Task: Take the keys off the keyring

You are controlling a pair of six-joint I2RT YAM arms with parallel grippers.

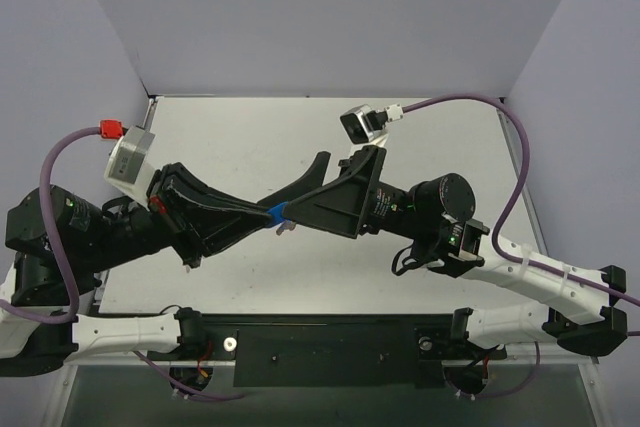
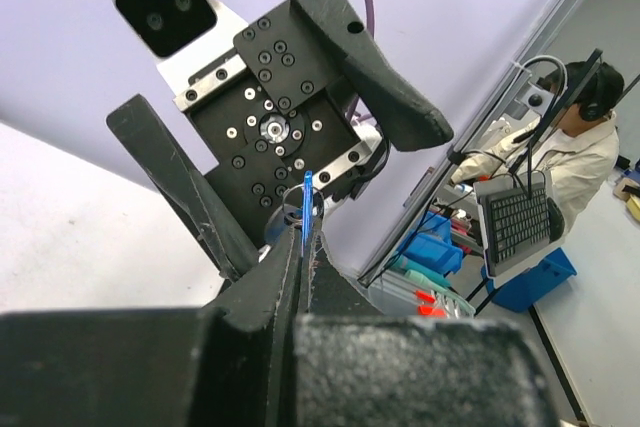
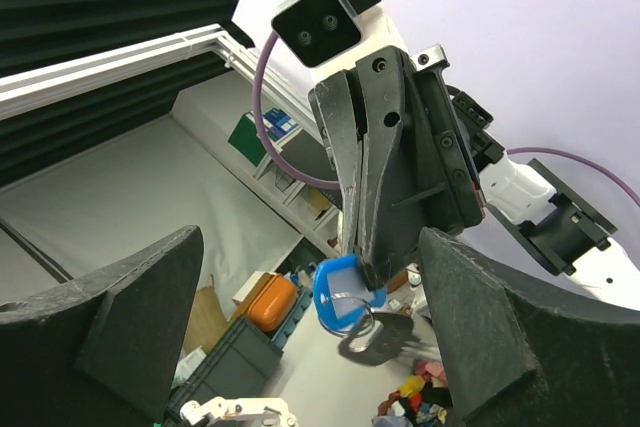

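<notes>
The keyring, a small blue tag with a pale centre, is held up in the air, and my left gripper is shut on its upper right corner. From the left wrist view the tag shows edge-on between the closed fingers. A thin ring and a small dark-looking key hang under the tag. From above, the key is a pale speck just below the tag. My right gripper stands open, facing the tag, with one finger on each side and touching nothing.
The white table lies below both arms, walled by lilac panels. The right gripper's palm and camera face the left wrist closely. Purple cables loop off both wrists.
</notes>
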